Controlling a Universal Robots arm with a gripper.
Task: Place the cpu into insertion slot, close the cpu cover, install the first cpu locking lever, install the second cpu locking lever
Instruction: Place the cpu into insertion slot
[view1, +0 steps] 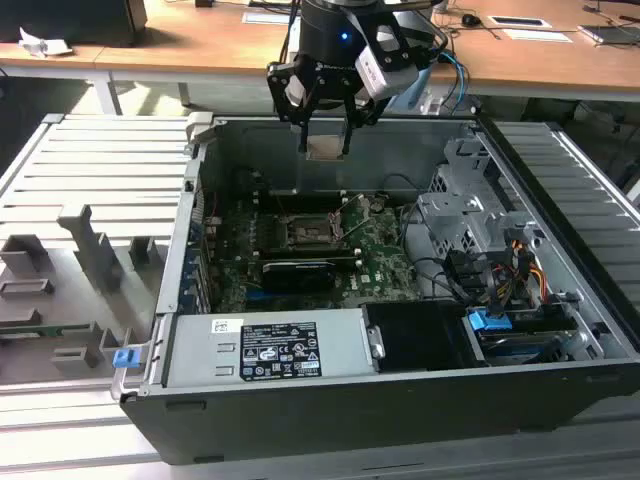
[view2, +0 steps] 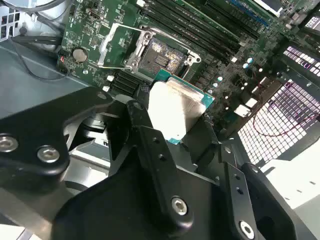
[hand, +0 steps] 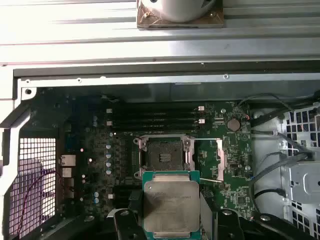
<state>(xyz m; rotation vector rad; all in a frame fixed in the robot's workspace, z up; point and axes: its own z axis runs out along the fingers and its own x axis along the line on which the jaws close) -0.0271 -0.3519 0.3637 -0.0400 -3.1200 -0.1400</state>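
While the gripper hangs over the back wall of the open PC case in the exterior view, it's clenched on the cpu, w/ a black finger on each of 2 opposite edges. Pale metal top of the chip shows in both wrist views, thin green border round it. It's up in the air, well apart from the motherboard and not in the insertion slot. That slot sits bare on the board, dark contact field exposed. On the board the cpu cover is swung open off the slot and lies to one side of it, between the slot and a coin battery. Long memory slots run along another side of the slot. Exterior view also has a power supply box w/ white label at the case's near side, a grey slotted tray on the exterior view's left, & a wooden desk behind
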